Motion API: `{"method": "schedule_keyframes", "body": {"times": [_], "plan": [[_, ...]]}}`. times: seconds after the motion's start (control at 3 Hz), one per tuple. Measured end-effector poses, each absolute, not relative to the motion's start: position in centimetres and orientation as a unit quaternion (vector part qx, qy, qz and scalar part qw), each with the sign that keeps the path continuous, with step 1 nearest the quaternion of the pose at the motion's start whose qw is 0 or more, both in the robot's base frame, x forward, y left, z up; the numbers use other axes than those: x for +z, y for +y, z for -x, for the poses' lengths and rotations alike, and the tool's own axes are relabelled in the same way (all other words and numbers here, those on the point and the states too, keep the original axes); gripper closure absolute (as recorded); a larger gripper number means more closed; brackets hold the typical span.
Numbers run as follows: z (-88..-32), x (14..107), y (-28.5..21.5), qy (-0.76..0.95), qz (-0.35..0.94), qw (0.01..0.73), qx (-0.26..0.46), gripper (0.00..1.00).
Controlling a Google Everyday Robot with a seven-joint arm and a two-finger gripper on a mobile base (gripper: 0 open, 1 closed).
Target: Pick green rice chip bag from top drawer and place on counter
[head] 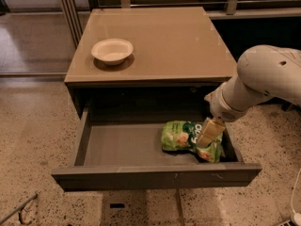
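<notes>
The top drawer is pulled open below the counter. The green rice chip bag lies on the drawer's grey bottom at the right side, crumpled, with its logo facing up. My gripper reaches down from the white arm on the right into the drawer. It is at the bag's right end, touching or just over it. The bag's right part is partly hidden behind the gripper.
A shallow white bowl stands on the counter at the left. The drawer's front panel juts out over the speckled floor. A railing runs behind the cabinet. A cable lies on the floor at the bottom right.
</notes>
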State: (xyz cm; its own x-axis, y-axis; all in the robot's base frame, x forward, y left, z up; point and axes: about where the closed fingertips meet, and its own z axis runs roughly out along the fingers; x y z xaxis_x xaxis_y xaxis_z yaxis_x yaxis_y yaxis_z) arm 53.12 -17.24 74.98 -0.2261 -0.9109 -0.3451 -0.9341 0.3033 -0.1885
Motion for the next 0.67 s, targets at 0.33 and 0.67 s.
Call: {"method": "schedule_keyframes", "body": {"times": [0.33,0.67], "plan": [[-54.1,71.7,-16.5,0.781,0.586,0.212,0.034,0.1],[-55.2,68.1,-16.0,0.787,0.576,0.218,0.041,0.09]]}}
